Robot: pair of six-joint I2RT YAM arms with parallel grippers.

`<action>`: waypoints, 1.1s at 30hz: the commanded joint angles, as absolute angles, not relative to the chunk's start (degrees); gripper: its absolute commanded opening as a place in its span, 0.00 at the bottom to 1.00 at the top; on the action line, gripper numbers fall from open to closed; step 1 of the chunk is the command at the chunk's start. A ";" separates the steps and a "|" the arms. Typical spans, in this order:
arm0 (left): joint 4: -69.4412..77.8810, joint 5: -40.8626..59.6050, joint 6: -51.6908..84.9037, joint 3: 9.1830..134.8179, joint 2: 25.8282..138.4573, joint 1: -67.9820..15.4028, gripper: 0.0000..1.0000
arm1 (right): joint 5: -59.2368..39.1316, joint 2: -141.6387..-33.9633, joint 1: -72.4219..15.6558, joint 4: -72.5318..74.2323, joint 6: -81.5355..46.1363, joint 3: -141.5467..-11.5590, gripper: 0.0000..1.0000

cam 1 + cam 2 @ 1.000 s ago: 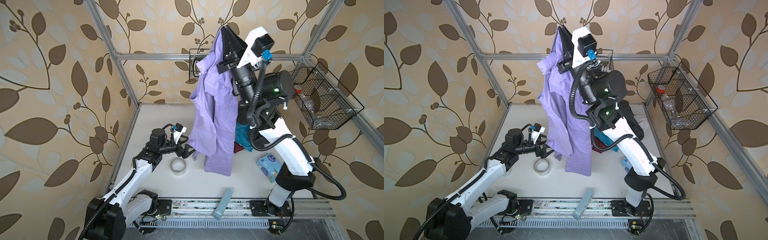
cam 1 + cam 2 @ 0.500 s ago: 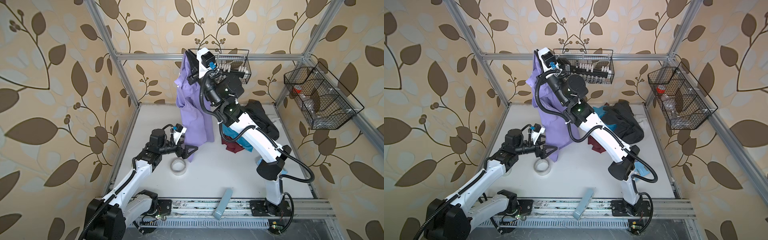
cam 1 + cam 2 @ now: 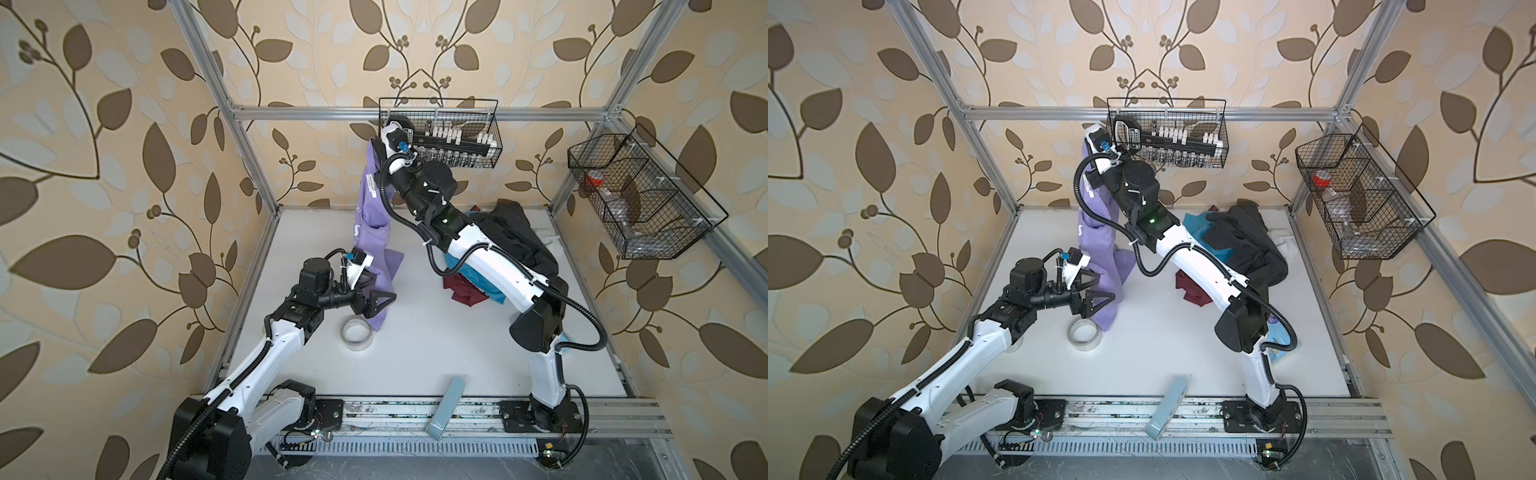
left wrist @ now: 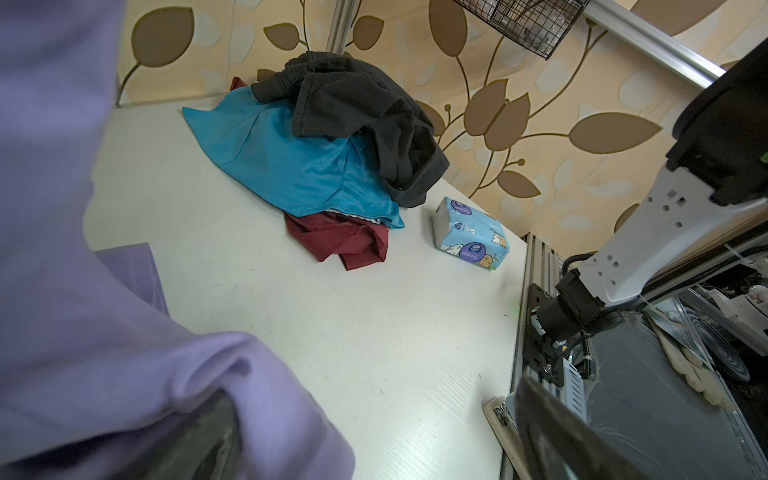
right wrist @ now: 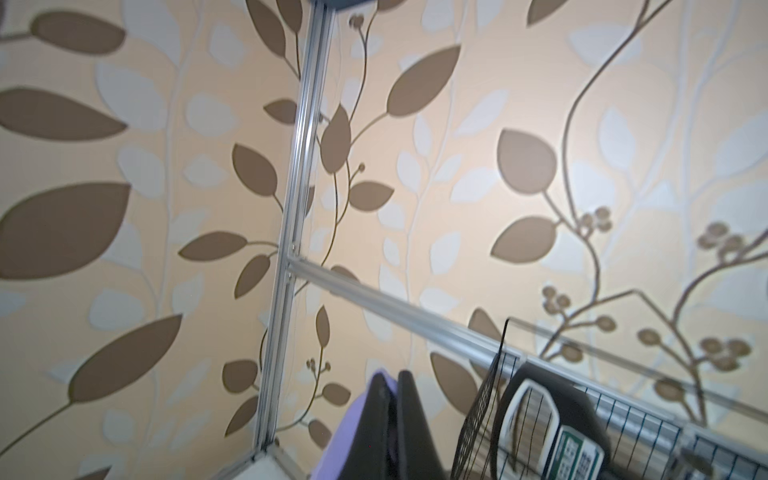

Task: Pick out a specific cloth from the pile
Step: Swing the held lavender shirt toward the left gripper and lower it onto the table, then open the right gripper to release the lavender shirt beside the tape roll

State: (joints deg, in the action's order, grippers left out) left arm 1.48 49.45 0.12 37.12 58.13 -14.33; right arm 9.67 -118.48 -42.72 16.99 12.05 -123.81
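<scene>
R hand (image 3: 376,146) swung left, pinching cloth (image 3: 374,232) hanging below; L hand (image 3: 384,289) spread beside it.

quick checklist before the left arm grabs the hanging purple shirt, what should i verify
1. right gripper shut on the cloth: ok, lavender fabric is pinched in its wrist view.
2. the cloth free of the pile: ok, it hangs apart from it in both top views.
3. left gripper open: ok, jaws spread at the cloth's lower part.
4. fabric between the left jaws: cannot tell; it drapes over one finger.
5. hem clear of the tape roll: cannot tell, it hangs right beside it.
6. right gripper clear of the wire basket: cannot tell, very close.
</scene>
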 commanded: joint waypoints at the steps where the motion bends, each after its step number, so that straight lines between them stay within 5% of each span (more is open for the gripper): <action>1: 2.29 51.42 -1.30 37.27 57.13 -14.77 0.99 | 11.34 -119.05 -43.07 13.37 8.24 -121.16 0.00; 10: 1.91 51.24 -1.50 37.24 56.79 -14.81 0.99 | 11.92 -113.62 -41.60 7.39 1.11 -108.20 0.00; 21: 1.86 51.28 -1.45 37.00 55.99 -15.03 0.99 | 1.42 -107.07 -41.07 -0.42 -10.35 -89.94 0.00; 33: 2.00 50.63 -1.47 36.56 55.37 -15.29 0.99 | -15.30 -116.14 -41.05 -9.92 -16.30 -83.66 0.00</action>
State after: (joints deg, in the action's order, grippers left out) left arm 1.19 49.47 -0.08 37.06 56.51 -14.72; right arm -10.66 -113.36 -40.97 -6.68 -14.02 -85.67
